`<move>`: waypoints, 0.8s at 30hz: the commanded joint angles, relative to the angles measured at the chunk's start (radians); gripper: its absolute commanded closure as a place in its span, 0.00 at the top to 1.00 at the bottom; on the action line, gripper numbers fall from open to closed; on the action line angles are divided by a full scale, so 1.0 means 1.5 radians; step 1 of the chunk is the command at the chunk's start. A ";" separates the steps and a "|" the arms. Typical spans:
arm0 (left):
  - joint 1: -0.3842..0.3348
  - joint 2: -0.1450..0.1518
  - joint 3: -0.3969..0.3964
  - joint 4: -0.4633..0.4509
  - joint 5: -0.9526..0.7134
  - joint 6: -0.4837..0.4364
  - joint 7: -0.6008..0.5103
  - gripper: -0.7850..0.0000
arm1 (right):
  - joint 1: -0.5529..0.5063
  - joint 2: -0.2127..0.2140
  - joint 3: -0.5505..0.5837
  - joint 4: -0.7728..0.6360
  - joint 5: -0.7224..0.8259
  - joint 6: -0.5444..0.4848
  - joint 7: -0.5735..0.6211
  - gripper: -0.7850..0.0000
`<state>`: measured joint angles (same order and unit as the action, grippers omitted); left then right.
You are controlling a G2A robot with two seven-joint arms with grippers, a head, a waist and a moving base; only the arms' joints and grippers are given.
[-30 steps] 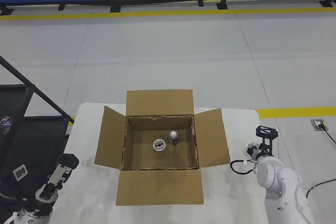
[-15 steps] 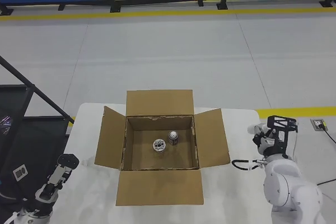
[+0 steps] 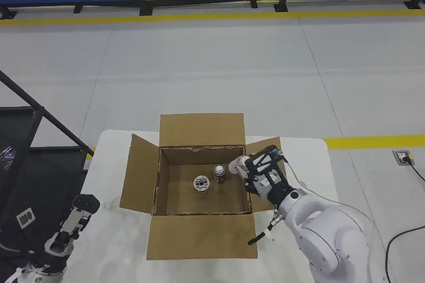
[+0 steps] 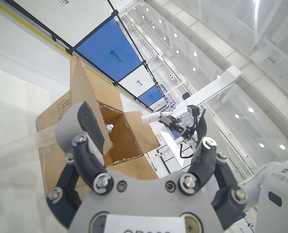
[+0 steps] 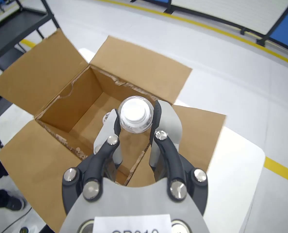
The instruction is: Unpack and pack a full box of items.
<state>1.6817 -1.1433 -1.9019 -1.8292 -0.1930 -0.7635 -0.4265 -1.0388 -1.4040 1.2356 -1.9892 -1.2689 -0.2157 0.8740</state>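
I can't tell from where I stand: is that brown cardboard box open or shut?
Open. The brown cardboard box has all four flaps spread outward, and the top view looks straight down to its floor.

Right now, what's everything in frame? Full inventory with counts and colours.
Cardboard box: 1, brown, flaps open, mid-table.
Small containers: 2, pale tops, standing apart on the box floor; the other one is here.
White bottle: 1, white, held above the box opening by its right wall.
Table: 1, white, under the box.
Rack: 1, black, left of the table.
Floor lines: 2, yellow, behind and right of the table.
Socket: 1, pale, on the floor at right.
Left hand: 1, grey-black, open and empty, near-left table corner.
Right hand: 1, grey-black, closed on the White bottle.
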 commanded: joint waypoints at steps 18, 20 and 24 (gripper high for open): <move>0.000 0.000 0.000 0.000 0.000 0.000 0.000 1.00 | 0.184 -0.035 -0.178 0.368 0.046 0.026 0.049 0.19; 0.000 0.000 0.000 0.000 0.000 0.000 0.000 1.00 | 0.191 -0.038 -0.184 0.385 0.049 0.029 0.045 0.32; 0.000 0.000 0.000 0.000 0.000 0.000 0.000 1.00 | 0.196 -0.040 -0.187 0.401 0.052 0.028 0.036 0.43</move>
<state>1.6817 -1.1433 -1.9019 -1.8292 -0.1930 -0.7635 -0.4265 -0.7442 -1.4639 0.9547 -1.3889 -1.1915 -0.1728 0.9299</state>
